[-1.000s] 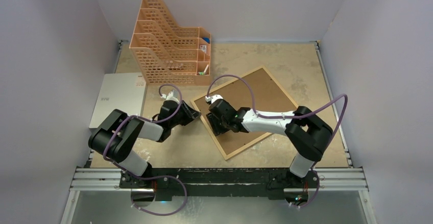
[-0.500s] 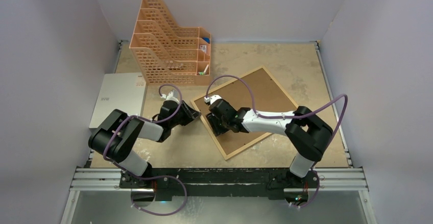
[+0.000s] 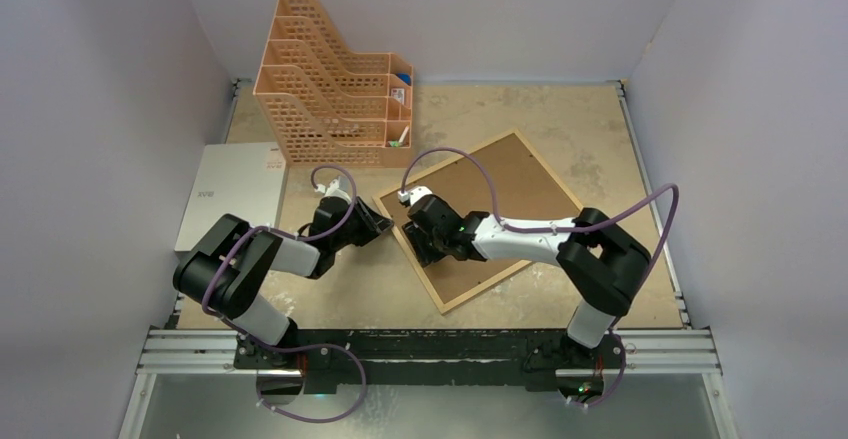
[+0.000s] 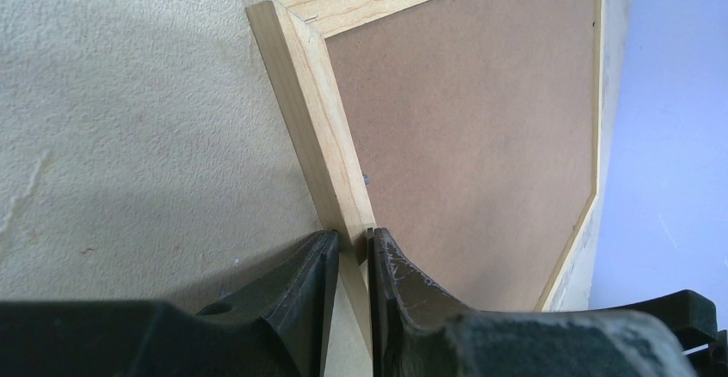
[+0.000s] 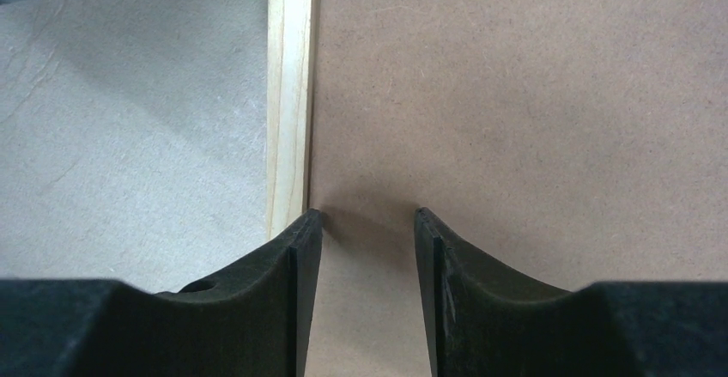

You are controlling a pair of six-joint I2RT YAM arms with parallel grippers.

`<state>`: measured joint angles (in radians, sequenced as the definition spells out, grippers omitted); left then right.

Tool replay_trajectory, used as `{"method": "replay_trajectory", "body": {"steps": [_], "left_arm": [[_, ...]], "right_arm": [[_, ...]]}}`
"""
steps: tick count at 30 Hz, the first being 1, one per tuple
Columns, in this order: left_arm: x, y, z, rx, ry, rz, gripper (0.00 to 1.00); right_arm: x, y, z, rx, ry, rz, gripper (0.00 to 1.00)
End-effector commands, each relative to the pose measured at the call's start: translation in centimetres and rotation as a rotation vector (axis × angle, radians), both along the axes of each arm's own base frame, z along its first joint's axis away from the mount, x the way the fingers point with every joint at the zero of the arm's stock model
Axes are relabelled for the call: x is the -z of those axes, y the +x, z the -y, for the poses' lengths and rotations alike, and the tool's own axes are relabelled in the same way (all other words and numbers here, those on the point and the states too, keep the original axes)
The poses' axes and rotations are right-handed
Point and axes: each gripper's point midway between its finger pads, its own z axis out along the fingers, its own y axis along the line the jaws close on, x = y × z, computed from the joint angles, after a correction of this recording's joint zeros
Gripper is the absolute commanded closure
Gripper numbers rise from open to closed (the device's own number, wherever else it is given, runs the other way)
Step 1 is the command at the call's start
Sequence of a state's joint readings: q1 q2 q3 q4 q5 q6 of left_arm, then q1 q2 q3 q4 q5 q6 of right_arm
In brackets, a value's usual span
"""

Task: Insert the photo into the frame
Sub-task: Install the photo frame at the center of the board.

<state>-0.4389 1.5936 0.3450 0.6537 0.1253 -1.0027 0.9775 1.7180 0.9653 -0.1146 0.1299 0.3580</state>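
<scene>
Reaching low, L claw [image 4: 352, 246] pinches frame [image 4: 305, 94] rail; R claw [image 5: 367, 215] agape over backing [image 5: 515, 94].

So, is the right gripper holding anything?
No, the right gripper stands open over the bare backing board, with nothing in the gap.

3 plain pale lilac walls [image 3: 100, 109] enclose a mottled beige table [image 3: 600, 129], evenly lit from above, with a metal rail [image 3: 450, 351] along its near edge.
</scene>
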Motion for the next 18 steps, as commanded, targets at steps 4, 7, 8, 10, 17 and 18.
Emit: {"method": "replay_trajectory", "body": {"steps": [4,7,8,10,17,18], "left_arm": [[9.1,-9.0,-6.0,0.011,0.310,-0.375,0.75],[8.9,-8.9,-5.9,0.011,0.310,-0.371,0.75],[8.9,-8.9,-6.0,0.010,0.311,-0.369,0.75],[8.9,-8.9,-6.0,0.013,0.313,-0.366,0.75],[8.6,-8.7,-5.6,0.030,0.297,-0.351,0.75],[8.6,-8.7,-5.6,0.031,0.297,-0.350,0.75]], "right_arm": [[7.0,-6.6,6.3,-0.035,-0.314,-0.223,0.56],[7.2,-6.9,6.5,-0.030,-0.341,-0.219,0.57],[7.2,-6.8,6.6,-0.024,-0.347,-0.214,0.57],[7.0,-6.5,6.7,-0.006,-0.355,-0.197,0.57],[1.9,-4.3,3.5,0.074,-0.195,-0.140,0.57],[1.3,-4.1,3.1,0.078,-0.162,-0.145,0.57]]}}
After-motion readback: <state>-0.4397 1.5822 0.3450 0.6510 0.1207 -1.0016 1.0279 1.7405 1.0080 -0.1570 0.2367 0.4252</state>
